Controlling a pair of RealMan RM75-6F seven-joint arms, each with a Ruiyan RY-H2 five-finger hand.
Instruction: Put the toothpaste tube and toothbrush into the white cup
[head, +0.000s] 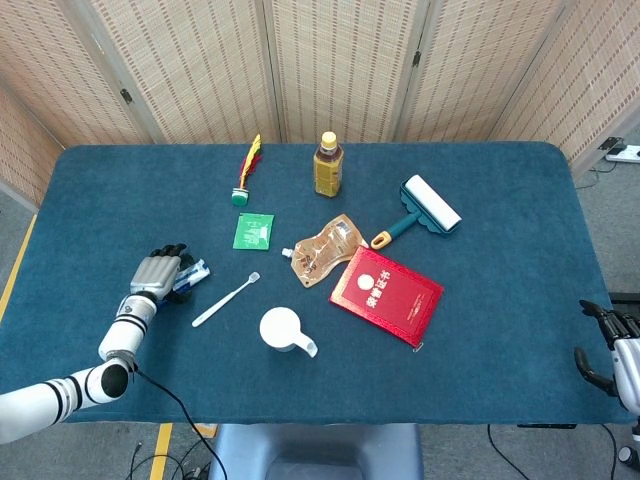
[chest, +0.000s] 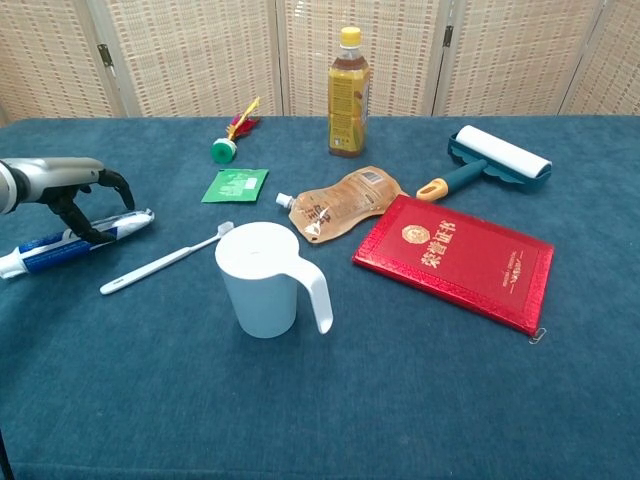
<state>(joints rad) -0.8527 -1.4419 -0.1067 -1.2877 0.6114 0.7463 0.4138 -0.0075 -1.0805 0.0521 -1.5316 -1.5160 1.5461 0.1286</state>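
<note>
Toothpaste tube (chest: 75, 240) lies flat on the blue table (head: 500, 220) at its left side, under the left hand (chest: 80, 190); curled dark fingers (chest: 100, 232) straddle the tube and touch it, though a closed grip cannot be told; toothbrush (chest: 165, 258) lies just right of it; white cup (chest: 262, 280) stands upright beyond; the right hand (head: 610, 345) hangs off the table's right edge, fingers loosely apart, empty.

Left hand (chest: 75, 195) low, fingers curled down; right hand (head: 612, 345) at the edge.
</note>
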